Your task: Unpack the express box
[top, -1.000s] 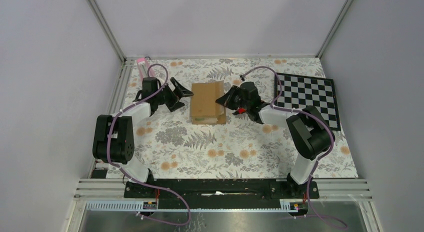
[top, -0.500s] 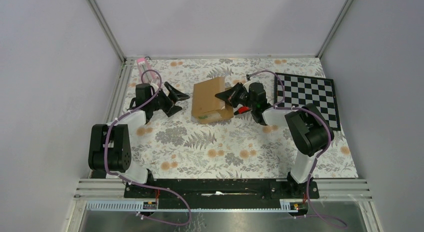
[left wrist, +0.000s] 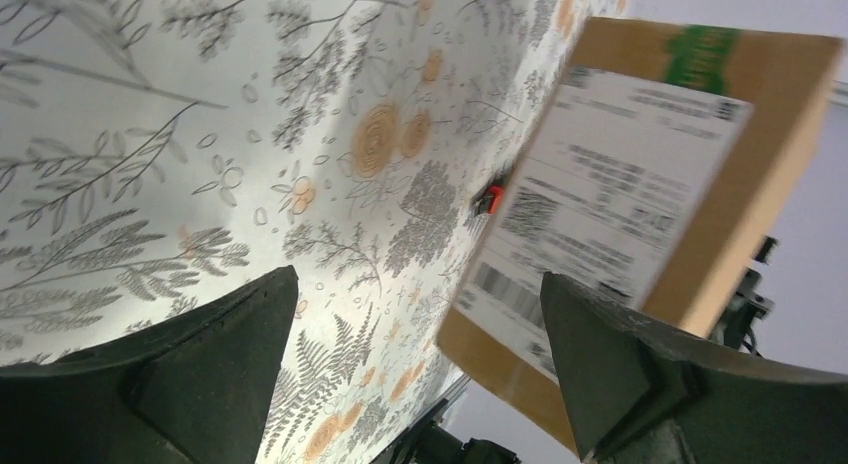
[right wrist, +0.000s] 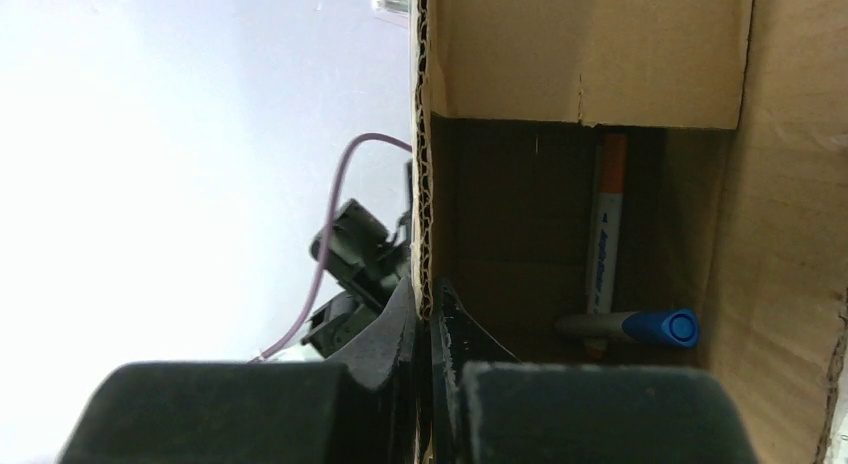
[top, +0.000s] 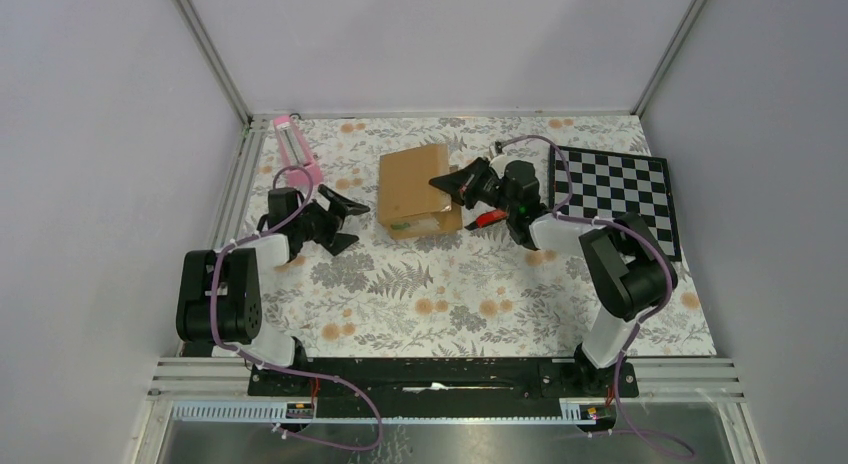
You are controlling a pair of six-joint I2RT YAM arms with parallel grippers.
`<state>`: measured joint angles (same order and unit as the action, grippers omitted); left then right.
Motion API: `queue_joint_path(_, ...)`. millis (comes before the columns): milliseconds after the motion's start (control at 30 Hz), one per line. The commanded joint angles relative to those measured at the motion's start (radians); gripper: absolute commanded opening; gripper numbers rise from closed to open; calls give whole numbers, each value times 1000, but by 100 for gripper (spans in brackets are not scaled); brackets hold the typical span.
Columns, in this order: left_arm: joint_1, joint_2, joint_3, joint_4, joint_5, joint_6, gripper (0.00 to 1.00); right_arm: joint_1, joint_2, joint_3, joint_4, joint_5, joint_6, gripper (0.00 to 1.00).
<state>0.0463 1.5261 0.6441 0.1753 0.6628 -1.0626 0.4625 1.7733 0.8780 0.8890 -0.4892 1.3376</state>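
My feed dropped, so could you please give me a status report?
Right end effector shut on express box wall. Left end effector open, apart from box. Two markers inside box; nothing blocking.

The express box [right wrist: 590,54] is matt brown cardboard with a rough corrugated cut edge, and its label [left wrist: 610,184] is smooth white paper. My left fingers [left wrist: 190,374] look like matt, grainy black plastic. The floral table covering [left wrist: 130,124] has a faint sheen.
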Motion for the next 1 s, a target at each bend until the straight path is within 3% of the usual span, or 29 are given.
queue_joint_path(0,-16,-8,-39,59,-51,-59,99,-5,-101,36,79,-23,29,0)
queue_joint_path(200,-94,17,-39,97,-82,-105,99,9,-139,65,79,-19,53,0)
queue_joint_path(533,-211,140,-56,384,-56,-316,99,75,-161,110,66,3,67,0)
queue_joint_path(667,-224,170,-60,503,-35,-408,99,75,-176,83,64,16,61,0)
queue_joint_path(967,-225,132,-30,606,4,-500,99,74,-200,14,34,32,25,0)
